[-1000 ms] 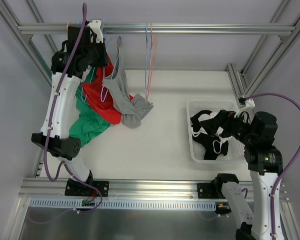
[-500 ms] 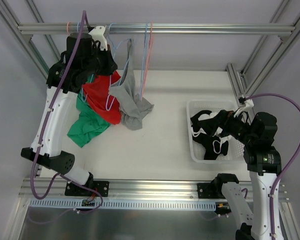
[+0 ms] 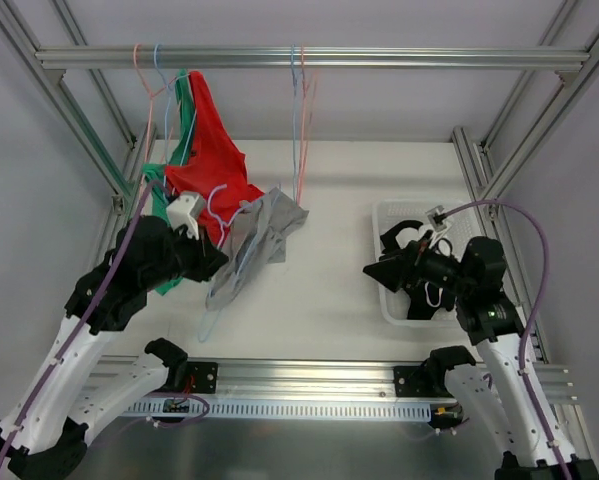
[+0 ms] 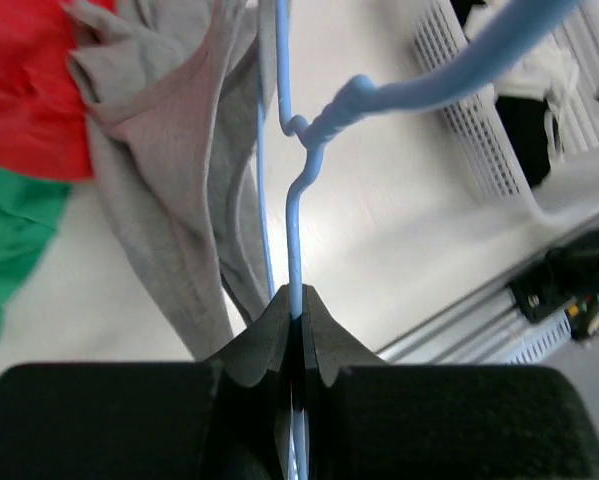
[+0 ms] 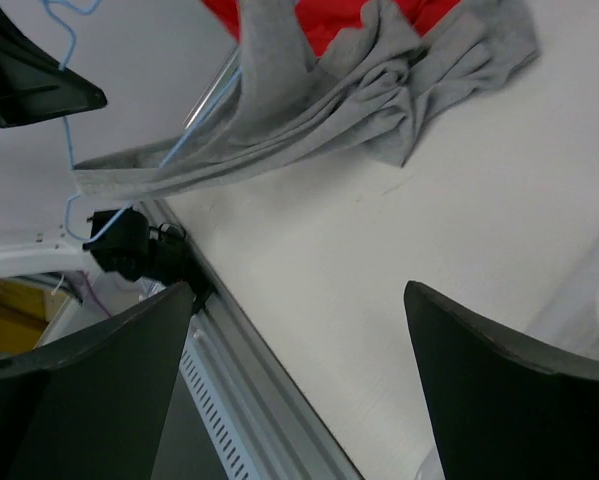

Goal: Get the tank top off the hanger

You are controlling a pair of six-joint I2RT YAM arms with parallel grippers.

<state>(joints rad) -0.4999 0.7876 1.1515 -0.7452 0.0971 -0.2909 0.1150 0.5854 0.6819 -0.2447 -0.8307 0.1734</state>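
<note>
The grey tank top [image 3: 249, 250] hangs on a light blue hanger [image 4: 379, 95], off the rail and low over the table's left middle. My left gripper [image 3: 215, 264] is shut on the hanger's wire [image 4: 295, 270] near its neck. The top drapes to the left of the jaws in the left wrist view [image 4: 179, 180]. My right gripper [image 3: 377, 270] is open and empty, over the left edge of the basket, pointing toward the top. In the right wrist view the top [image 5: 329, 100] lies apart from the gripper [image 5: 299, 350], and the hanger [image 5: 74, 170] shows at the left.
A red garment [image 3: 214, 150] and a green one [image 3: 182, 110] hang from the rail [image 3: 409, 58] at the back left. Bare hangers [image 3: 299, 120] hang mid-rail. A white basket [image 3: 391, 312] with black clothes [image 3: 404, 240] stands at the right.
My left arm came down from the rail toward the near side, bringing the blue hanger and grey top with it. My right gripper moved left to the edge of the basket.
</note>
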